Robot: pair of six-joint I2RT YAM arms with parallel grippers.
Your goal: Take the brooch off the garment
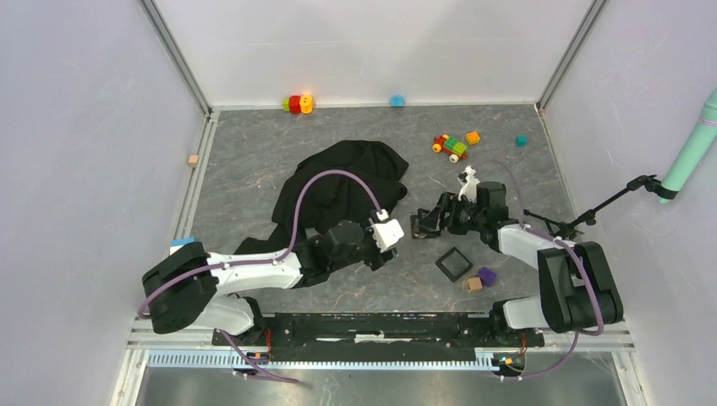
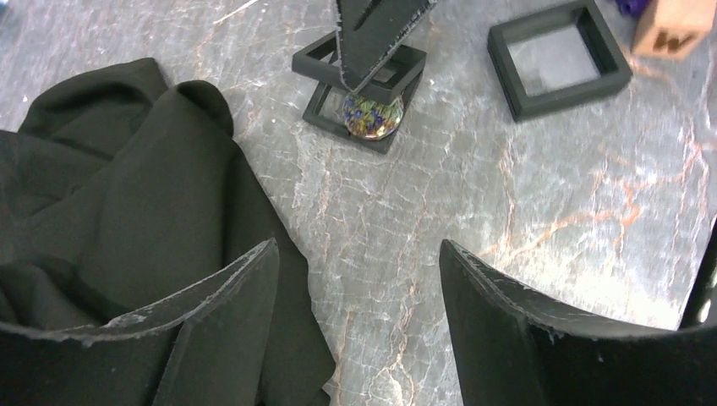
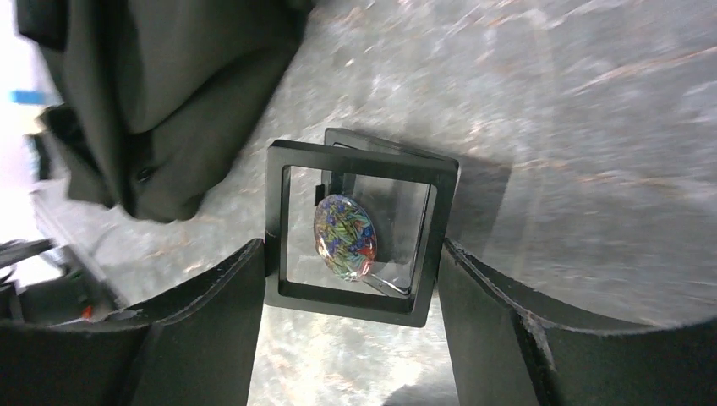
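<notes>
The black garment [image 1: 338, 186] lies crumpled on the grey table, left of centre; it also shows in the left wrist view [image 2: 127, 211] and the right wrist view [image 3: 169, 85]. The brooch [image 3: 345, 237] is a small oval, multicoloured up close, with a pin, and it sits inside an opened black square frame [image 3: 355, 303], off the cloth [image 2: 372, 116]. My right gripper [image 3: 353, 247] is shut on that frame's sides [image 1: 420, 227]. My left gripper [image 2: 359, 279] is open and empty, its left finger over the garment's edge [image 1: 391, 249].
A second black frame [image 1: 454, 264] lies near a purple block [image 1: 487, 276] and a wooden block [image 1: 474, 285]. Toy bricks [image 1: 451, 145] and small coloured blocks lie at the back. A wooden cube [image 1: 194, 160] sits at the left edge.
</notes>
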